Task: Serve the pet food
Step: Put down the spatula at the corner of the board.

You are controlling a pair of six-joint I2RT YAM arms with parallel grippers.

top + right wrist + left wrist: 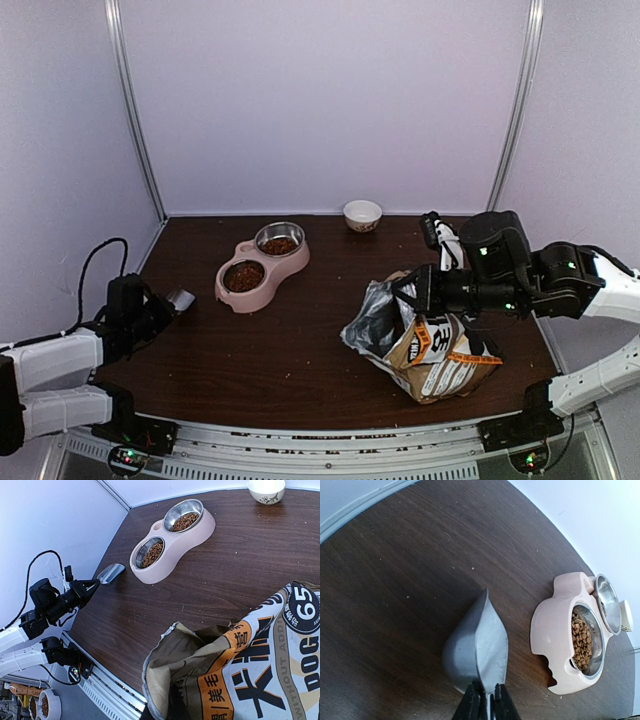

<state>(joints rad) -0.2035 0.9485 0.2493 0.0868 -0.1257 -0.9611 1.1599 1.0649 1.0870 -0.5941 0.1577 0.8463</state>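
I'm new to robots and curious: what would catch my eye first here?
The big printed bag at front right, its top edge pinched by the right gripper. Left of centre sits a pink feeder with kibble in both bowls. At the far left, the left gripper holds a metal scoop.

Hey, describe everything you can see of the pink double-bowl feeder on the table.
The pink feeder is one pale pink, plastic-looking moulded body with a rounded figure-eight outline and a small notch in its side. Its two round wells each hold one of two shiny steel bowls, and both bowls contain brown kibble. It sits flat and upright on the dark wooden table, left of centre and towards the back, set diagonally. Only the table touches it.
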